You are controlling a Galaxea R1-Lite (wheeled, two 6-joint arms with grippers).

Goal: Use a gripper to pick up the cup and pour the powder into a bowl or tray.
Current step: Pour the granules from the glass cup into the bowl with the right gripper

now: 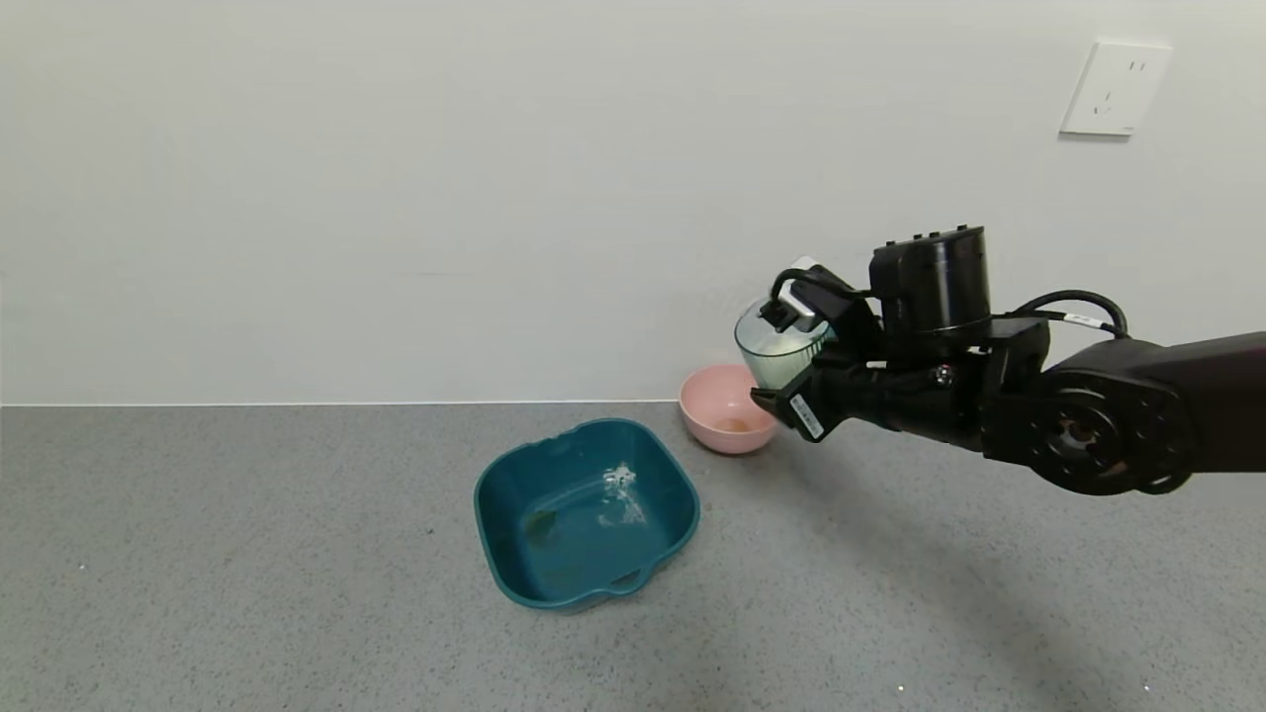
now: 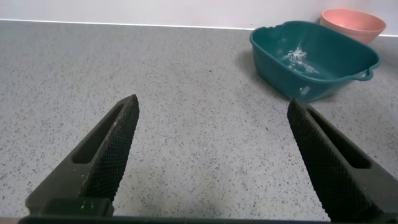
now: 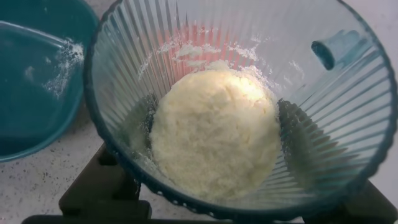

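right gripper (image 1: 791, 381) clamped around cup (image 1: 778, 346)

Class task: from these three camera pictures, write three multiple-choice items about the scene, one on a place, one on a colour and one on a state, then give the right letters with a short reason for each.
1. Where is the cup?
A. Lying in the basin
B. Held above the counter by the right gripper, over the small bowl
C. Standing on the counter by the wall socket

2. What colour is the small bowl?
A. Pink
B. Yellow
C. Black

3. What state is the powder in?
A. All poured out
B. Spilled across the counter
C. Mostly still a heap inside the cup

Answers:
1 B: the head view shows the cup gripped in the air.
2 A: it is pink beside the teal basin.
3 C: the right wrist view shows the heap in the cup; the basin holds only a dusting. The left gripper hangs open over the counter.
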